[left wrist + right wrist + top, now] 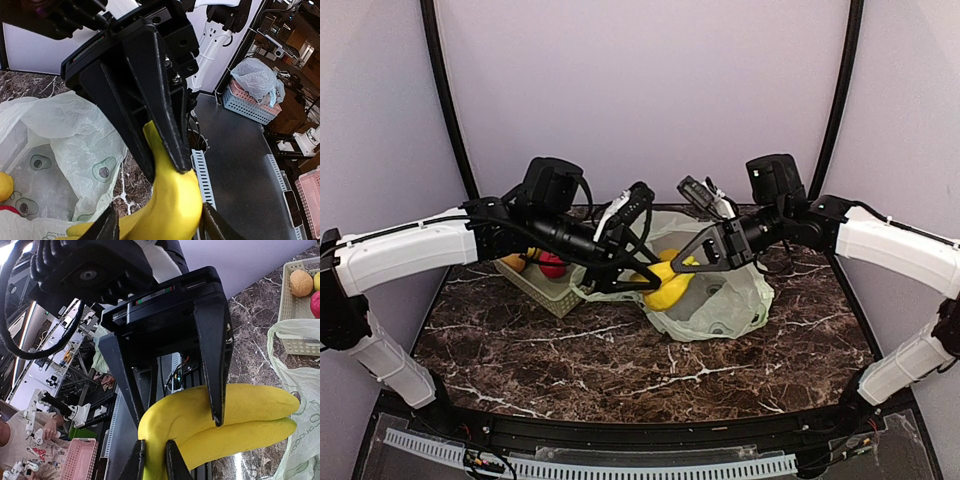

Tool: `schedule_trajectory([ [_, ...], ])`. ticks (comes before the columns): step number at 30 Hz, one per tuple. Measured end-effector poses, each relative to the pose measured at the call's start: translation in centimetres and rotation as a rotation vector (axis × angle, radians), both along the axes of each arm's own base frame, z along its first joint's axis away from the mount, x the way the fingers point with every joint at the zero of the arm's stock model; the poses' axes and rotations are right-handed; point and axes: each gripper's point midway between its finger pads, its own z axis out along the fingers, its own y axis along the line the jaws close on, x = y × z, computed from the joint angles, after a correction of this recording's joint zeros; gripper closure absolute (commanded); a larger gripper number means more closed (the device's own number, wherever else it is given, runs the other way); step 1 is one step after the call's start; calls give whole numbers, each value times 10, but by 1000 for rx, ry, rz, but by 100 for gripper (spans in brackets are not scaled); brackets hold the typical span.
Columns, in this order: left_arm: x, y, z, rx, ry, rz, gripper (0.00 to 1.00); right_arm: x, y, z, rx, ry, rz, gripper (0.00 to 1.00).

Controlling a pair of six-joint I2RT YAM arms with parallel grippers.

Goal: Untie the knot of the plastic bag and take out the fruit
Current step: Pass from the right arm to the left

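Note:
The yellow bananas [668,287] hang just above the open pale green plastic bag [725,300], held by my right gripper. My left gripper [160,227] is closing around the bananas' [172,200] thick part. In the right wrist view, my right gripper [154,462] is shut on the narrow stem end of the bananas [240,415]. The top view shows the left gripper [642,283] and right gripper [688,262] meeting over the bag's mouth. A yellow fruit [4,186] lies inside the bag [65,130]. The knot is out of view.
A pale perforated basket [542,288] stands left of the bag and holds a red apple [552,265] and an orange fruit [513,263]. The right wrist view shows that basket [290,300] too. Dark marble table [620,350] lies in front.

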Motion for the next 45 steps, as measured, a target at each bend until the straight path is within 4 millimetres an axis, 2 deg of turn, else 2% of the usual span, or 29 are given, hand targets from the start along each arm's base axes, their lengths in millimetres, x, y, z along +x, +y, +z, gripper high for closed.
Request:
schedule_trajectory([
  [7,-10,-2,2,-15,6,-46,70,2,0,-1,-6,-3,-11,100],
  [12,-12,-3,1,-14,16,-56,80,4,1,-2,-11,-6,-21,90],
  [17,-10,-3,0,-7,25,-45,90,8,1,-2,-11,-32,-46,68],
  [19,-10,-3,-3,5,37,-35,92,16,0,-1,-12,-56,-84,56],
  [23,-8,-3,-5,19,42,-16,95,27,-2,2,-7,-94,-138,40],
  [31,6,0,-9,52,35,83,98,35,-14,26,39,-173,-231,21],
  [34,11,10,-2,55,24,157,97,36,-22,38,67,-203,-269,19],
  [36,13,18,10,40,6,207,97,39,-27,44,84,-220,-297,18],
  [41,29,55,54,-41,-28,377,97,51,-41,54,111,-258,-386,17],
  [43,46,78,66,-67,-25,472,97,58,-47,55,113,-268,-429,17],
  [45,69,103,68,-67,-12,587,96,62,-51,55,111,-274,-459,17],
])
